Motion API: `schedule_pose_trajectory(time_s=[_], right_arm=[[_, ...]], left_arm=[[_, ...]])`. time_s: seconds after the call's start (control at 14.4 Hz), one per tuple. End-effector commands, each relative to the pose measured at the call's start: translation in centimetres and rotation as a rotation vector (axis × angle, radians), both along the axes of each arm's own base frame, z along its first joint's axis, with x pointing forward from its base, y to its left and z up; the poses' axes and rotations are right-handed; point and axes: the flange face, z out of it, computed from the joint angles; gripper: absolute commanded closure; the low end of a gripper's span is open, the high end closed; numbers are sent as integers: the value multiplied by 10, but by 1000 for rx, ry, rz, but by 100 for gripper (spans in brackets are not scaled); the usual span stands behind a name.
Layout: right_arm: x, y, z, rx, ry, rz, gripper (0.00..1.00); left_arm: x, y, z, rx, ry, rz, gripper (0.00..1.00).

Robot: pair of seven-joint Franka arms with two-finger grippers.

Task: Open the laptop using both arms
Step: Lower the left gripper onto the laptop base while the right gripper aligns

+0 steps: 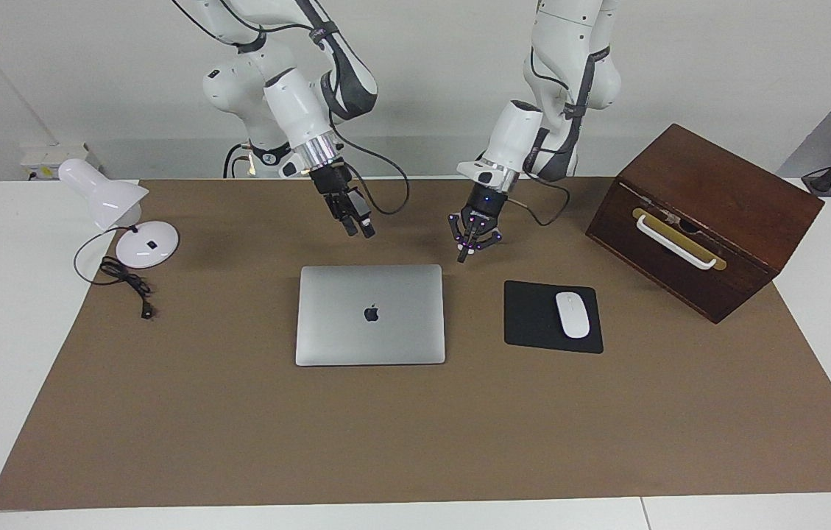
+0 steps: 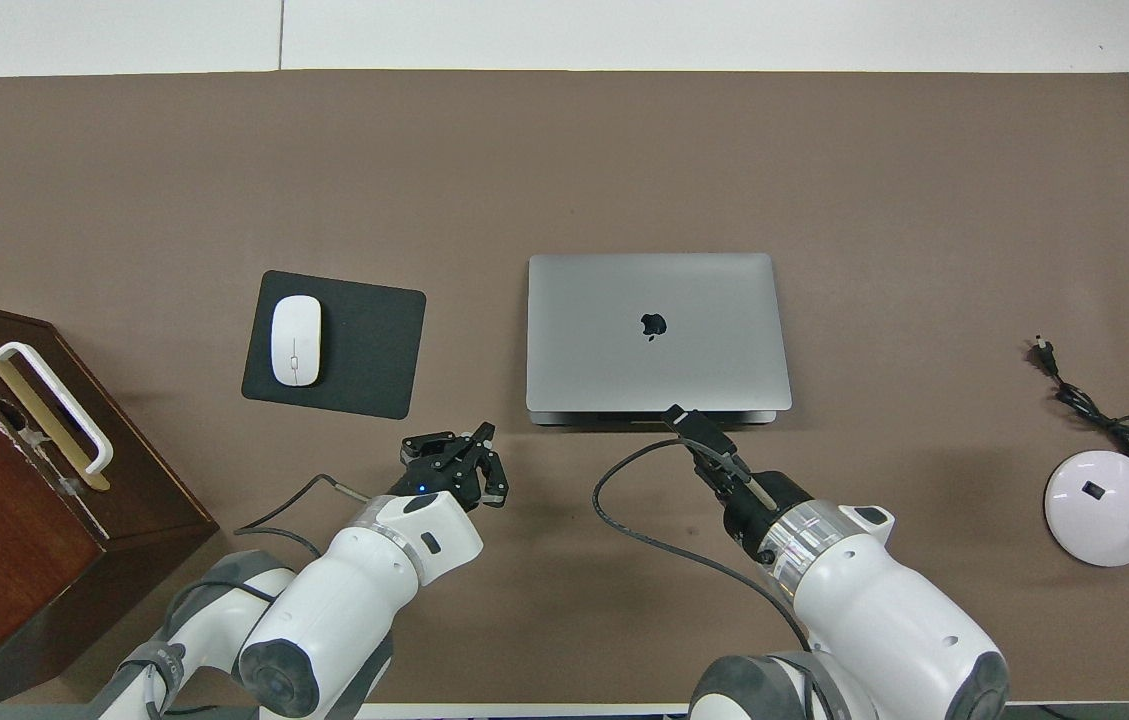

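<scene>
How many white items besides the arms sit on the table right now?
2. The mouse on the mouse pad, beside the laptop; the desk lamp at the right arm's end. None seems hidden.

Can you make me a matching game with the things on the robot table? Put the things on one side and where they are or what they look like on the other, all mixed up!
Things:
1. laptop
2. mouse
3. lamp
4. wooden box

Descriptions:
A. lies on the black mouse pad
B. dark brown, with a white handle
C. silver-grey, lid closed flat
D. white, at the right arm's end of the table

Pairs: 1-C, 2-A, 3-D, 4-B
</scene>
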Motion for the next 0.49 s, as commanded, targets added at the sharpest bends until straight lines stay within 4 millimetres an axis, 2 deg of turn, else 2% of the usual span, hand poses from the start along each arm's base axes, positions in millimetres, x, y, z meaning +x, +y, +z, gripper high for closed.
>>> schedule_pose_trajectory(time_s=[0.0,0.21,0.42], right_arm=[[-8,-6,-1,1,-10,-4,0],[-7,-5,-4,-6,-2,-1,0],[-5,-4,-17,-31,21,0,0]], left_arm=[[-1,-3,0,-16,-25,-4,100],[1,-9,-4,-13,-25,-11,100],[7,-18,-8,-11,-27,-20,100]])
